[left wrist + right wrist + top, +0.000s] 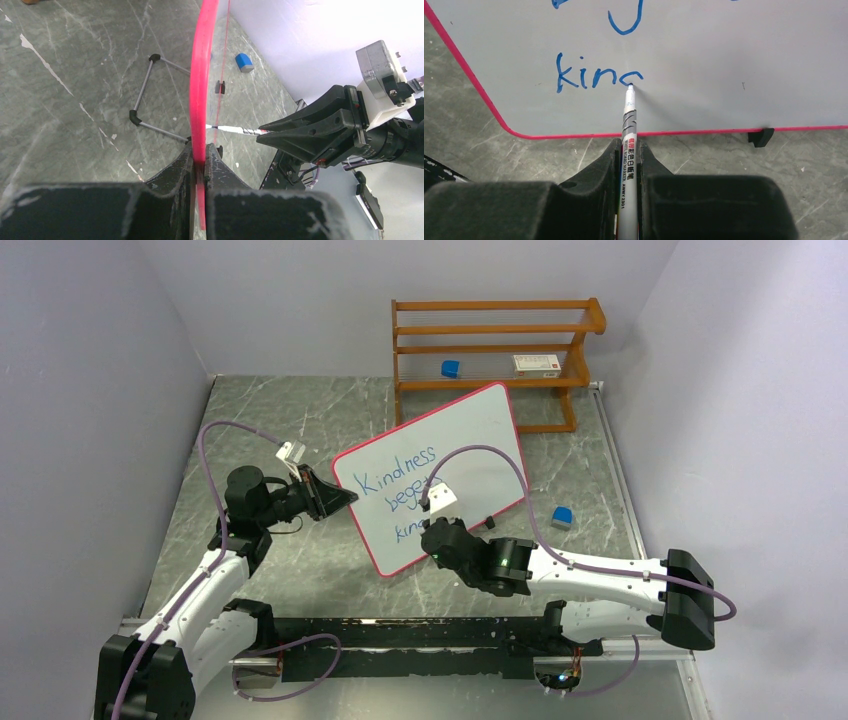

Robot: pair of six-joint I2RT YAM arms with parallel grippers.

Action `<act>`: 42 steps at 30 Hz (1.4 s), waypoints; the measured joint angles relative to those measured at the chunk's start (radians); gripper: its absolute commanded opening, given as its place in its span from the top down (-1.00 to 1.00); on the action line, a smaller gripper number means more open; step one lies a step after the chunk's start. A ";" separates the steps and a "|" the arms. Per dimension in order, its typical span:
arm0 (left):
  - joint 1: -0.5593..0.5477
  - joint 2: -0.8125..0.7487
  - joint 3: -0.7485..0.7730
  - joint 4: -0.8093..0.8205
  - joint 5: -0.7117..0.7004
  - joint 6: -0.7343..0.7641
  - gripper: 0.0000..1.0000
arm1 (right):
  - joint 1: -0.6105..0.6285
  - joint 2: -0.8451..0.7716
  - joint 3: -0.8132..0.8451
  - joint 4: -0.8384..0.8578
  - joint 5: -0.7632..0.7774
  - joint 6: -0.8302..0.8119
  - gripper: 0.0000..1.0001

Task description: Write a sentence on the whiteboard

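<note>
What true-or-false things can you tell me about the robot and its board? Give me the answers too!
1. The right gripper holds a marker. True.
2. The writing is red. False: it is blue.
3. The left gripper pinches the board by its rim. True.
4. The board lies flat. False: it stands propped up on its lower edge.
5. The bottom word is finished. False: only "kin" and part of the next letter are there.
6. A blue block sits on the rack. True.
</note>
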 measured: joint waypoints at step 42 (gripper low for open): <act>0.000 0.000 0.000 -0.003 -0.002 0.002 0.90 | -0.032 -0.017 0.000 0.078 0.037 -0.035 1.00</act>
